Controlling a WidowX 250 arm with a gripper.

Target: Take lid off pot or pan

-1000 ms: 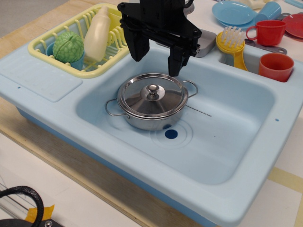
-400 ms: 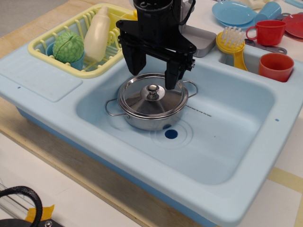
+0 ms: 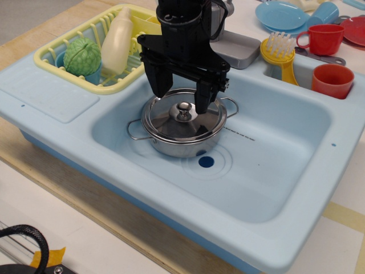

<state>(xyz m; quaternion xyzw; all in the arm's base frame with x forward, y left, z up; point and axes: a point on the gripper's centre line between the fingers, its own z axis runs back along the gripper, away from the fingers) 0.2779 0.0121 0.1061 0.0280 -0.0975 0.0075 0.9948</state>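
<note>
End effector (image 3: 181, 98) lower than 0.4 s ago and lower again than 1.0 s ago; it has also drifted slightly left, and still sits over the pot (image 3: 181, 136). Fingers spread wide, one either side of the knob (image 3: 184, 110), tips down near the lid (image 3: 183, 119) surface. Nothing held.

Lid seated on pot, unchanged across all three pictures. Pot stands in the blue sink (image 3: 285, 171) basin, left of centre, just behind the dark drain mark (image 3: 206, 162). Both wire handles in the same place: pot not disturbed.

Reading: approach nearly complete, grasp not yet made. The knob lies between the fingers, so closing on it looks like the next step; then a straight lift.

Unclear:
- whether either fingertip touches the lid; single view, no depth cue
- far rim of lid hidden behind the fingers
- how well centred the knob is front to back
- upper arm cut off at top edge
- grey tray (image 3: 242, 48) partly covered by the arm
</note>
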